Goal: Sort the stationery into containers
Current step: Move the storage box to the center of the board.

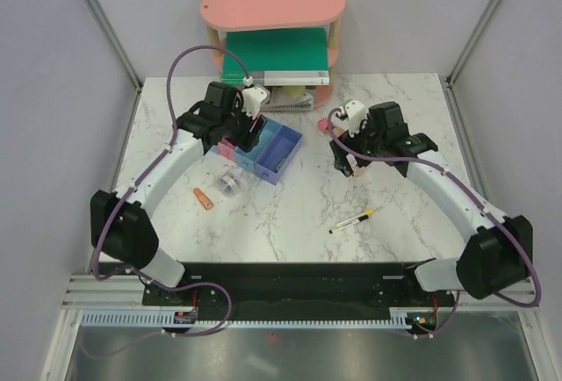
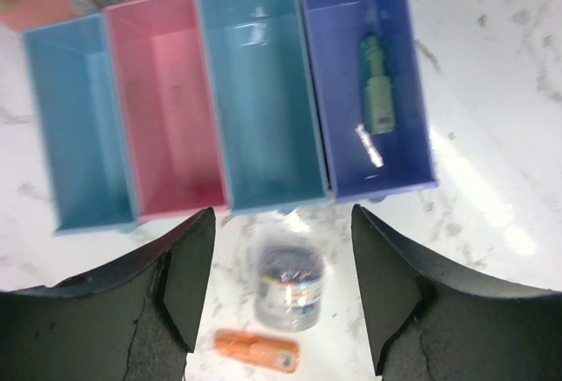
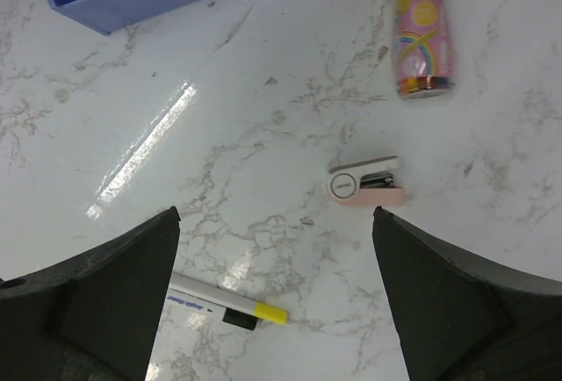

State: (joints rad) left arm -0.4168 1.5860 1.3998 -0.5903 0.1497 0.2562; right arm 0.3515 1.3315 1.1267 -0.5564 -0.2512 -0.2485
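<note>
The four joined bins [image 1: 268,150] lie left of centre; in the left wrist view they read blue [image 2: 75,126], pink [image 2: 167,109], blue [image 2: 259,100], purple-blue [image 2: 395,161]. A green piece [image 2: 378,91] lies in the purple-blue bin. My left gripper [image 1: 248,140] hovers open and empty over the bins' near edge, above the clear roll [image 2: 290,280] and the orange piece [image 2: 257,348]. My right gripper [image 1: 345,163] is open and empty above the pale pink piece [image 3: 366,181], the pen [image 3: 228,306] and the pink-red piece [image 3: 421,30].
A pink oval two-tier shelf [image 1: 272,3] with a green book [image 1: 274,52] and notebooks stands at the back. From above, the roll [image 1: 230,181], orange piece [image 1: 204,198] and pen [image 1: 353,219] lie on the marble table. Metal frame posts flank the table.
</note>
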